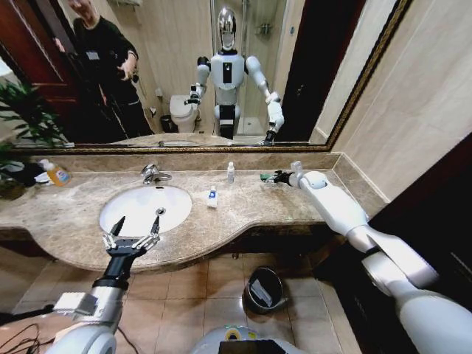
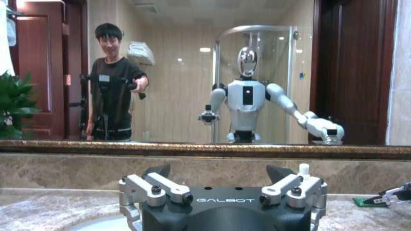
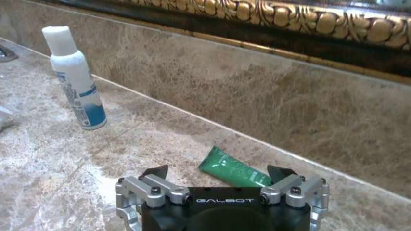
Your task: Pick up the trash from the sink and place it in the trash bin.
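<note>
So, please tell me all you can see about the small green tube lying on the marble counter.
The small green tube looks like soft glossy plastic with a flat crimped end. It lies on its side on the beige marble counter, close to the backsplash wall, right of the standing white and blue bottle. The right gripper is at it, fingers open on either side; its other end is hidden behind the gripper.

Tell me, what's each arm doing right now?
Left gripper open, above sink front rim. Right gripper open around green tube on counter. Trash bin on floor. Nothing in the way.

A bathroom is shown: a sink (image 1: 140, 210) set in a marble bench (image 1: 243, 214), a framed mirror (image 1: 184, 74), a toilet (image 1: 182, 112) reflected.
</note>
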Tool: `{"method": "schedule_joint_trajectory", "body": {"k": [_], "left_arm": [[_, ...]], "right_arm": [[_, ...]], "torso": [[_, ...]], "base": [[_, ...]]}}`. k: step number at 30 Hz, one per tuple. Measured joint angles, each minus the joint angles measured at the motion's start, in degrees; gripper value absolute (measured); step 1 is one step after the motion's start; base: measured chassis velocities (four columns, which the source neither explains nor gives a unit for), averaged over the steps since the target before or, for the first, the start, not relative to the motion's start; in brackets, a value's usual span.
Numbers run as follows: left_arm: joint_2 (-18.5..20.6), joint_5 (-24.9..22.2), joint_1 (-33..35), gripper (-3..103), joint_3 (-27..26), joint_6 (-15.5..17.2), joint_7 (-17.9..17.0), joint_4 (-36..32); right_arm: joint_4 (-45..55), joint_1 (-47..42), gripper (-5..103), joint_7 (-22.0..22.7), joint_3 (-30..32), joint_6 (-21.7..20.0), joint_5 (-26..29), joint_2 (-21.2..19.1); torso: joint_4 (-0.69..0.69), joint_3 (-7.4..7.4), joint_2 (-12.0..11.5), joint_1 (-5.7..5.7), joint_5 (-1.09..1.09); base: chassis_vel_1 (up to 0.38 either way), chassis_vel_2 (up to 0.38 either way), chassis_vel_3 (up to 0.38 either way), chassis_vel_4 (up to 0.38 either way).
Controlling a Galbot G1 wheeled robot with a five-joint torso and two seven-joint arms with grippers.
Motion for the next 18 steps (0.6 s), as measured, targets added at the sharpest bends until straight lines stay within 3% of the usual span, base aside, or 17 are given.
{"method": "schedule_joint_trajectory", "body": {"k": [9, 18], "left_arm": [[0.0, 0.0, 0.0, 100, 0.0, 0.0, 0.0, 0.0], [0.0, 0.0, 0.0, 100, 0.0, 0.0, 0.0, 0.0]], "right_arm": [[-1.6, 0.5, 100, 0.2, 0.7, -1.7, 0.4, 1.7], [-2.0, -0.5, 100, 2.0, 2.3, 0.5, 0.7, 1.6]], "torso": [[0.0, 0.0, 0.0, 0.0, 0.0], [-0.02, 0.0, 0.0, 0.0, 0.0]], "base": [[0.0, 0.0, 0.0, 0.0], [0.0, 0.0, 0.0, 0.0]]}}
